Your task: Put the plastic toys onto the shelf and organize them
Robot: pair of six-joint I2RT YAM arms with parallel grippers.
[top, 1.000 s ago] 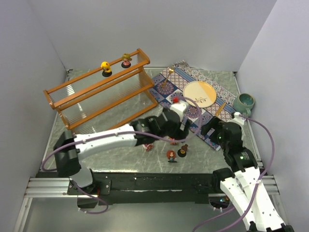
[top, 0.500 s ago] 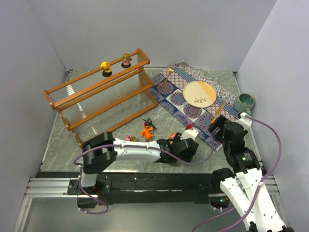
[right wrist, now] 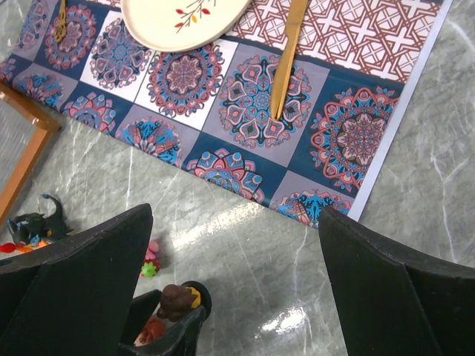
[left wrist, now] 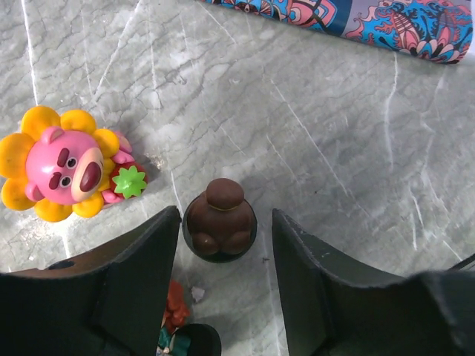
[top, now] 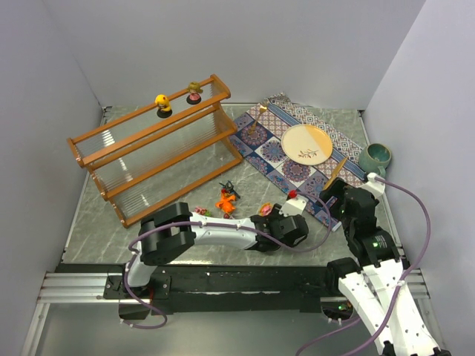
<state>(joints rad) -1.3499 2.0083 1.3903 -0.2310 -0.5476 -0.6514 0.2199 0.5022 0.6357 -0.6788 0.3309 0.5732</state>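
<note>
toys (top: pixel 164 105) atop shelf (top: pixel 156 133) appear only overhead

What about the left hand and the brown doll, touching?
Cannot tell. Left wrist view: one finger of the left hand clears the brown doll; the other's edge meets its base outline.

The left gripper (left wrist: pixel 225 216), mid-frame a second ago, now sits at lower centre, jaws narrowed astride a brown-haired doll (left wrist: pixel 220 228). The arm no longer hides the orange toy (top: pixel 225 202) and black spiky toy (top: pixel 228 188).
</note>
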